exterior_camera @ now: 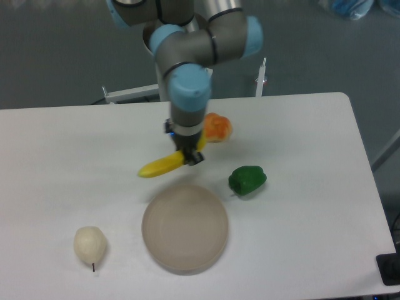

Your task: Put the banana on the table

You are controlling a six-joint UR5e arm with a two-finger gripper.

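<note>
Banana (161, 166): yellow and a bit curved. Its middle sits between the fingers. The rest sticks out to the left and a little down from them, and to the right and a little up.
Gripper (190, 154): fingers clenched on the banana's middle.
Table (62, 156): white and flat, under the banana.
Plate (185, 227): round and grey, just below the fingers.
Orange fruit (218, 127): up and right of the fingers, partly hidden by the arm.
Green pepper (247, 180): right of the fingers, a bit lower.
Pear (89, 245): pale, far down to the left of the fingers.

Open table (75, 150) leftward; plate (185, 227) below, pepper (247, 180) right.
</note>
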